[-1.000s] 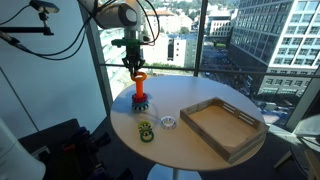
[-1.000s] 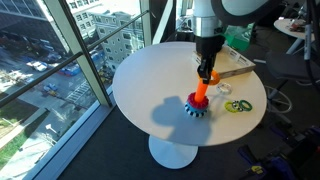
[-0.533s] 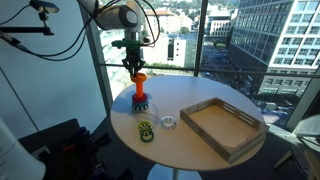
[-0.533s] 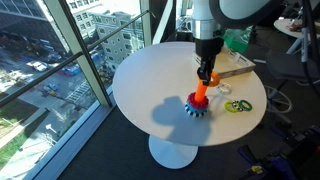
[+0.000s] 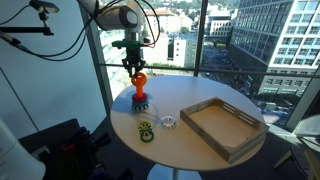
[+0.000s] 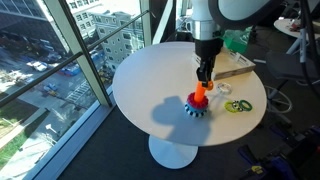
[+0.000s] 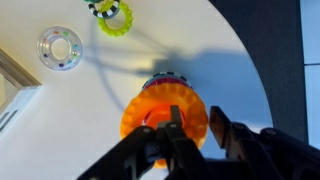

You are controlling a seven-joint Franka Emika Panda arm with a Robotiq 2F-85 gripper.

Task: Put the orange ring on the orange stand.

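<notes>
The orange ring (image 7: 150, 108) lies round the peg of the orange stand (image 7: 163, 79), whose dark toothed base shows just beyond it in the wrist view. In both exterior views the ring (image 6: 200, 93) sits near the top of the peg, still up at the fingertips. My gripper (image 7: 195, 118) hovers directly over it with its jaws a little apart and the ring's rim between them. One finger (image 7: 176, 122) crosses the ring's middle and hides the peg top. In an exterior view the gripper (image 5: 135, 68) points straight down above the stand (image 5: 140, 102).
A yellow-green ring (image 7: 112, 14) and a small whitish ring (image 7: 60, 47) lie on the round white table (image 6: 150, 80) near the stand. A wooden tray (image 5: 225, 125) takes up one side of the table. Glass window walls stand close behind.
The jaws have parted slightly and the orange ring is still up at the fingertips near the top of the peg. The arm itself has hardly moved.
</notes>
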